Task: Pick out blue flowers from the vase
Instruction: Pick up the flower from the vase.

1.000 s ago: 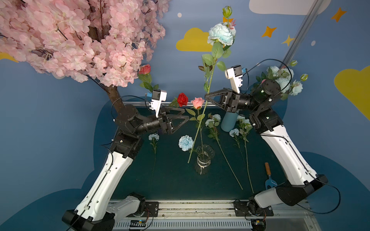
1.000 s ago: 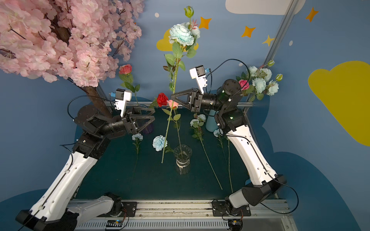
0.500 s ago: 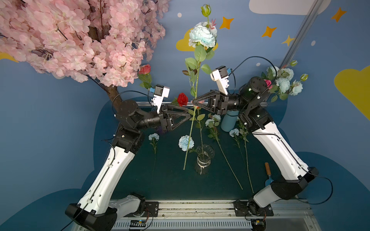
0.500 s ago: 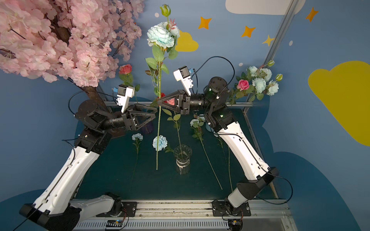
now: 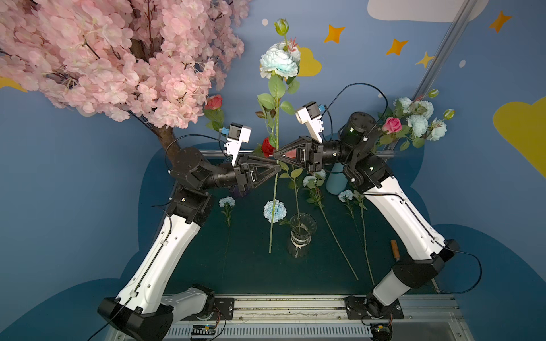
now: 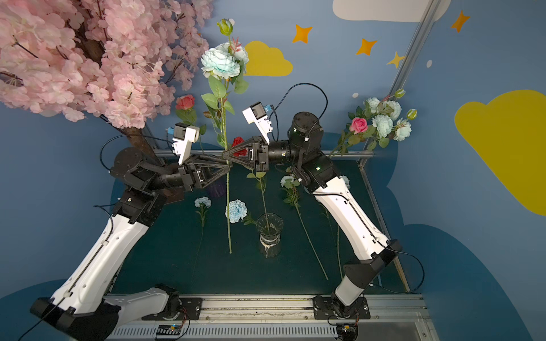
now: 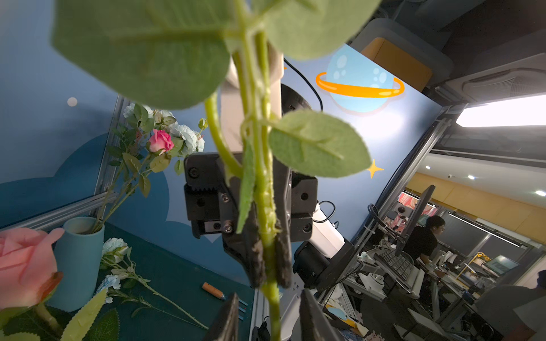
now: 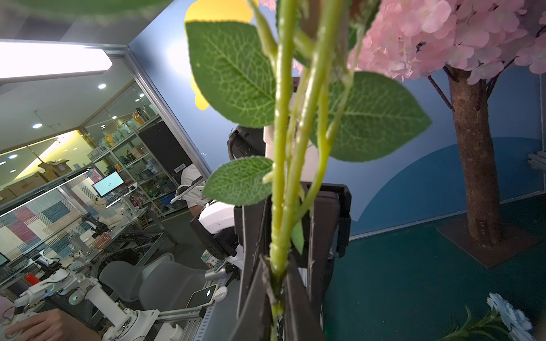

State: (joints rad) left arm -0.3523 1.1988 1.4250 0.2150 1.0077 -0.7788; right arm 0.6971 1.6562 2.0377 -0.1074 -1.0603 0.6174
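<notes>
Two arms meet above the tabletop (image 5: 254, 265). The right gripper (image 5: 276, 154) has its jaws closed tight on the stem of one blue flower (image 5: 279, 63), which stands upright in the air. It carries one large pale blue bloom and one green bud on top. Its lower end hangs over the tabletop, beside the glass vase (image 5: 302, 233) and outside it.

The left gripper (image 5: 279, 169) is just below the right one. Its jaws are narrow and stand on both sides of the same stem. In the left wrist view a small gap shows on each side, so they do not press it.

Five other blue flowers lie flat on the tabletop: two (image 5: 227, 202) (image 5: 274, 211) on the left-arm side of the glass vase and three (image 5: 313, 178) (image 5: 345, 195) on the right-arm side. The glass vase holds one thin stem. At the back a blue vase (image 5: 335, 184) holds one pink rose (image 5: 391, 125) and several pale blue blooms. Two red roses (image 5: 214, 102) (image 5: 267, 146) stand near the pink blossom tree (image 5: 118, 59).
</notes>
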